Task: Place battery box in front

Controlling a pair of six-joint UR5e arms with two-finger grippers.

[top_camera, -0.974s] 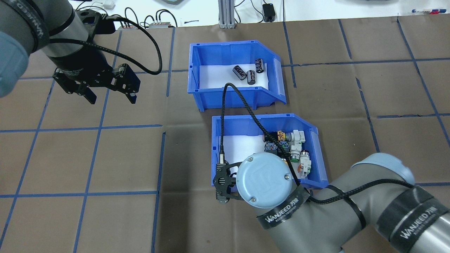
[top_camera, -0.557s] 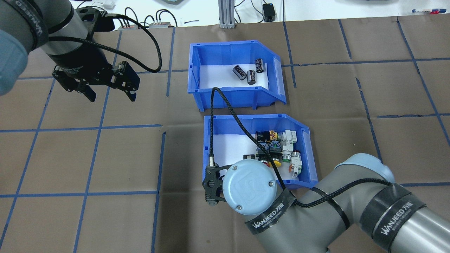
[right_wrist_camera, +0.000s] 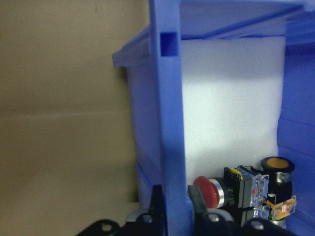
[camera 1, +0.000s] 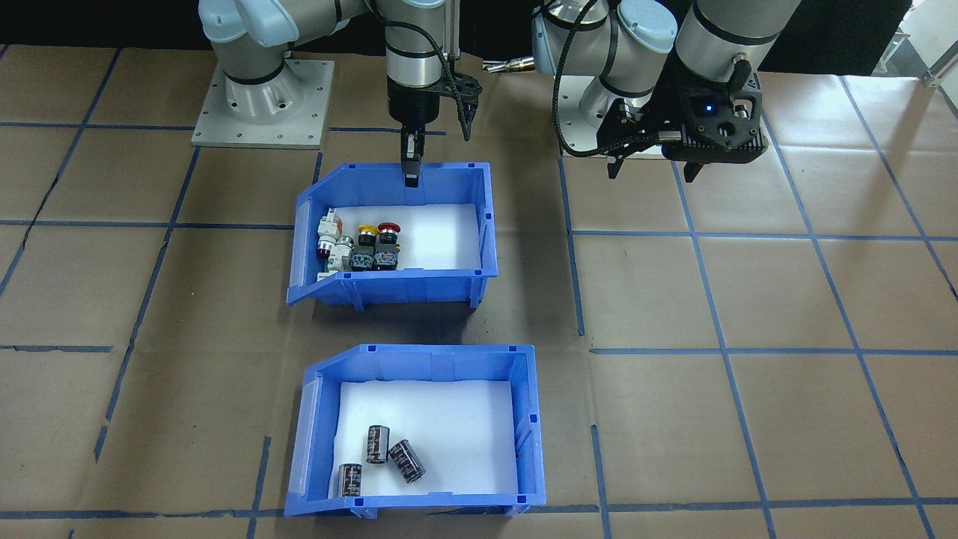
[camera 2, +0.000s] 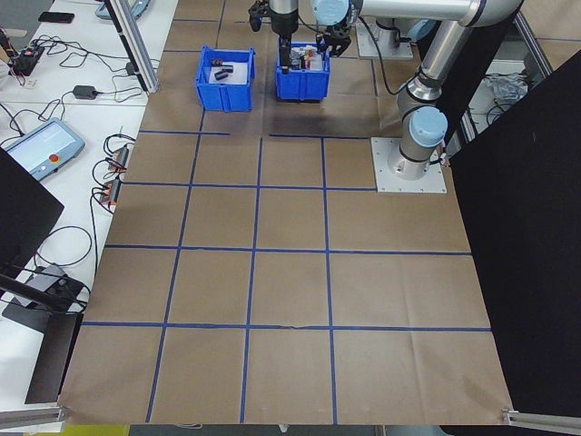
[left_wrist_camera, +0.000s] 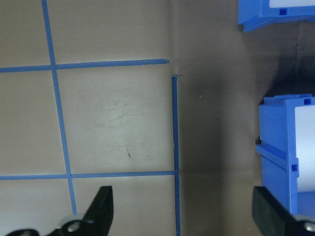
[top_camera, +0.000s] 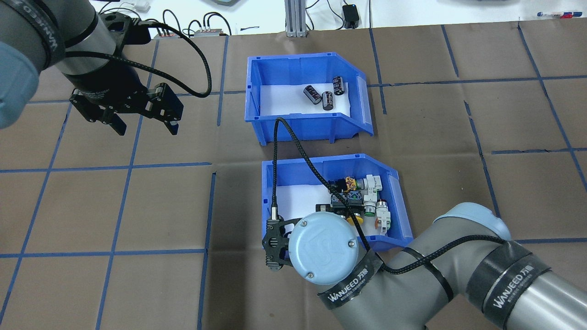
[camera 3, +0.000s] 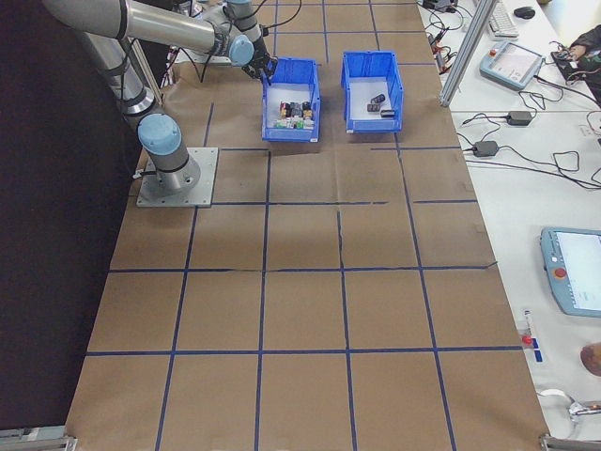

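Observation:
The battery box (top_camera: 275,123) is a blue bin with a white foam liner and three dark cylinders (top_camera: 325,94). It stands on the table on the side away from the robot, also seen as the near battery box (camera 1: 528,419) in the front-facing view, with no gripper touching it. My right gripper (camera 1: 410,177) is shut on the rear wall of the other blue bin (top_camera: 268,183), which holds push-button switches (camera 1: 367,243). In the right wrist view the right gripper (right_wrist_camera: 173,199) straddles that blue wall. My left gripper (top_camera: 146,128) hangs open and empty over the table, left of both bins.
The brown table (top_camera: 114,206) is marked with blue tape lines. A black cable (top_camera: 275,160) loops from my right wrist over the switch bin. The left wrist view shows a corner of the switch bin (left_wrist_camera: 285,157) at its right edge. Cables and devices lie beyond the table's far edge.
My right gripper has drawn the switch bin to the left and a little toward the robot. The battery box has not moved. The left gripper has stayed about where it was, open.

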